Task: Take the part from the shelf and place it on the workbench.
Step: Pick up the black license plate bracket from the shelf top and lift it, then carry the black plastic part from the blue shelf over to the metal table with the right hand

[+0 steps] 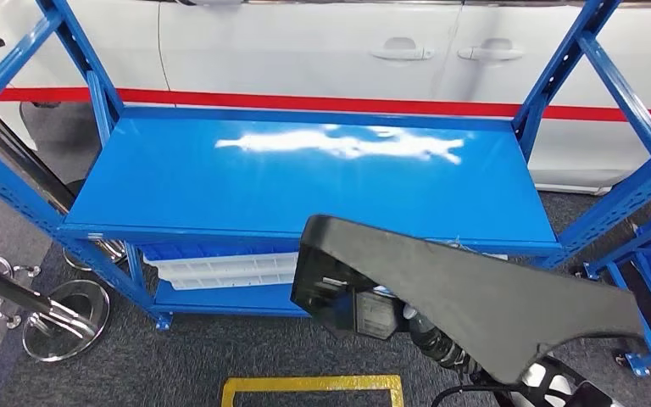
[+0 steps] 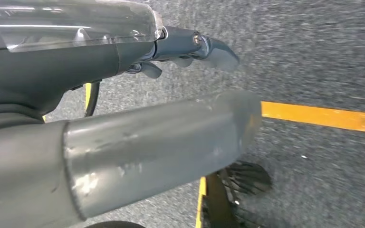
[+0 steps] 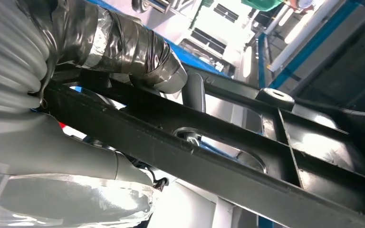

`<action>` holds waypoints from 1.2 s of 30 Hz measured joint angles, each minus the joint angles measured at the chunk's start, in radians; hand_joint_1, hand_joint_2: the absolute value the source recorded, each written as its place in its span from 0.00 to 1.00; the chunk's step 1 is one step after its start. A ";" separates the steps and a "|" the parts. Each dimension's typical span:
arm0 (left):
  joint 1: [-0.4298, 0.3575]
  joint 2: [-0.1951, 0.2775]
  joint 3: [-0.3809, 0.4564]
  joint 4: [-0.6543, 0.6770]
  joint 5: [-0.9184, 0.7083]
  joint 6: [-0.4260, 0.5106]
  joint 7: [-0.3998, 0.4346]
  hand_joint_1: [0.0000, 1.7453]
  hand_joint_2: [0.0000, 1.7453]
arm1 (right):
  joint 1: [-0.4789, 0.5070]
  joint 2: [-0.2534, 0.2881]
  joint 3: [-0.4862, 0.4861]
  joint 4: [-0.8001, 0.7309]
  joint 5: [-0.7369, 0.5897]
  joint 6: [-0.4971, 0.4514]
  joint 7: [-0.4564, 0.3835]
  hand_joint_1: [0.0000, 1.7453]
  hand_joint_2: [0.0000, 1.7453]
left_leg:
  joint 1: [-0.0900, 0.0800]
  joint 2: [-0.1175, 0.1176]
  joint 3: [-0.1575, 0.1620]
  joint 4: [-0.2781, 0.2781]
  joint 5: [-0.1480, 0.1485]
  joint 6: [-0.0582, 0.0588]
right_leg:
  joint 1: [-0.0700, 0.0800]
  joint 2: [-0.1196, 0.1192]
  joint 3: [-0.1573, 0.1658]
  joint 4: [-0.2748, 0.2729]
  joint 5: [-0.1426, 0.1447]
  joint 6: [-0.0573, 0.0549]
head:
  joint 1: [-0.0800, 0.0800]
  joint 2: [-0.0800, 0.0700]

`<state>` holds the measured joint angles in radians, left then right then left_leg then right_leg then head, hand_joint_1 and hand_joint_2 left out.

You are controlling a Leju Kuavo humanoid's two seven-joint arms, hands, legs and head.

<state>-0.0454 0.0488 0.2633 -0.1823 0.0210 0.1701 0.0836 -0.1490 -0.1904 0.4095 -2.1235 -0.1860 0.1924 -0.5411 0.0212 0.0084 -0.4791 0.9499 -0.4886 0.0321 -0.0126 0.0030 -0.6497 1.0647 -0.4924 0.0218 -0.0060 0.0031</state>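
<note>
1. Nearest the camera, the black part (image 1: 466,297) is carried low on the right, in front of the blue shelf (image 1: 305,182).
2. Right hand (image 3: 100,95) grips the part's ribbed underside, thumb and fingers (image 3: 192,90) clamped on its black bars.
3. Left hand (image 2: 138,90) hangs over grey carpet (image 2: 313,47), fingers curled in around nothing.
4. Top shelf board is bare glossy blue, reflecting light.
5. White crate (image 1: 220,270) sits on the lower level.
6. Yellow floor tape (image 1: 314,388) marks the near carpet; a white car (image 1: 347,51) with a red stripe stands beyond.
</note>
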 joint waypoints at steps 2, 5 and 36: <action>0.000 0.000 0.000 0.000 -0.001 0.000 0.000 0.00 0.00 | 0.001 0.000 0.002 -0.001 0.001 -0.002 0.000 0.99 1.00 | -0.005 0.006 -0.034 0.014 0.015 0.010 | -0.002 -0.001 -0.032 0.134 -0.096 0.005 | 0.000 0.000; 0.000 0.000 -0.001 0.000 -0.004 0.000 0.003 0.00 0.00 | 0.003 0.000 0.005 -0.001 0.006 -0.004 0.001 0.99 1.00 | -0.012 0.011 -0.081 0.034 0.037 0.011 | 0.000 -0.001 -0.016 0.230 -0.080 0.004 | 0.000 0.000; 0.004 0.028 0.032 0.000 0.030 0.037 0.020 0.00 0.00 | 0.012 -0.085 -0.016 -0.034 -0.059 -0.012 -0.036 0.99 1.00 | -0.008 0.007 -0.079 0.031 0.038 0.007 | -0.001 -0.005 -0.026 0.235 -0.052 0.009 | 0.000 0.000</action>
<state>-0.0416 0.0764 0.2957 -0.1823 0.0513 0.2073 0.1032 -0.1368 -0.2751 0.3931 -2.1576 -0.2449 0.1808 -0.5772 0.0129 0.0155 -0.5579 0.9809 -0.4503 0.0389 -0.0136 -0.0019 -0.6752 1.2996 -0.5448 0.0310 -0.0059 0.0031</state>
